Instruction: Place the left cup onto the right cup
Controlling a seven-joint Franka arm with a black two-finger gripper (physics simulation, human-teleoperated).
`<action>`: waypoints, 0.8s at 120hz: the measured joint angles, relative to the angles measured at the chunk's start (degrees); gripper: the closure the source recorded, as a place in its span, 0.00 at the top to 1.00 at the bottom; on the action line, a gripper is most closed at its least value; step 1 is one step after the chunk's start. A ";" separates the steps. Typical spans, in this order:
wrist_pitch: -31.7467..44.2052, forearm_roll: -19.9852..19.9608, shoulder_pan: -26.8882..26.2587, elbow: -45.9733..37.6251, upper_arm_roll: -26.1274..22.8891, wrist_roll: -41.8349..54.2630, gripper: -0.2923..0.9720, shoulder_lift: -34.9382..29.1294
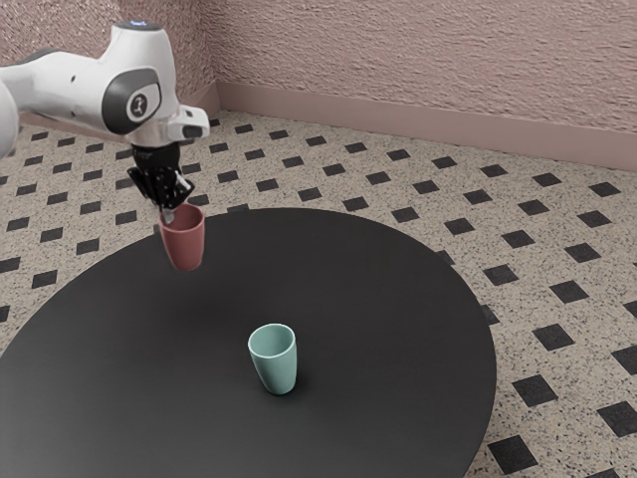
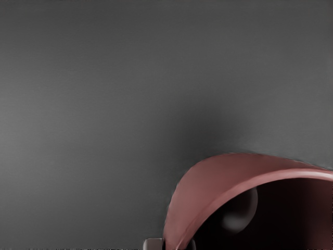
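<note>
A red cup (image 1: 184,239) hangs in the air above the round black table (image 1: 378,299), toward the exterior view's left. My gripper (image 1: 170,211) is shut on its rim, one finger inside and one outside. The cup stays upright with a slight tilt. A teal cup (image 1: 273,358) stands upright on the table, nearer the front and to the exterior view's right of the red cup. In the wrist view the red cup's rim (image 2: 223,177) curves right under my hand, with the dark tabletop (image 2: 130,78) beyond it.
The table stands on a speckled floor with black diamond tiles (image 1: 518,239). A pink textured wall (image 1: 448,50) with a baseboard runs along the back. Bare tabletop surrounds both cups.
</note>
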 joint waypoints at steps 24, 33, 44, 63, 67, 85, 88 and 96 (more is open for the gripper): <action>-0.26 0.17 -1.40 -1.47 0.00 0.02 0.15 -1.91; -0.36 0.25 -2.03 -2.28 0.00 0.03 0.15 -2.74; -0.45 0.30 -2.87 -3.36 0.00 0.04 0.15 -3.59; -0.89 0.33 -4.59 -4.47 0.00 0.05 0.15 -4.93; -0.98 0.32 -5.02 -4.72 0.00 0.05 0.15 -5.14; -1.24 0.30 -7.09 -5.60 -0.02 0.07 0.15 -6.40; -1.28 0.31 -7.40 -5.66 -0.02 0.07 0.15 -6.56; -1.38 0.29 -8.17 -6.20 -0.02 0.07 0.15 -7.15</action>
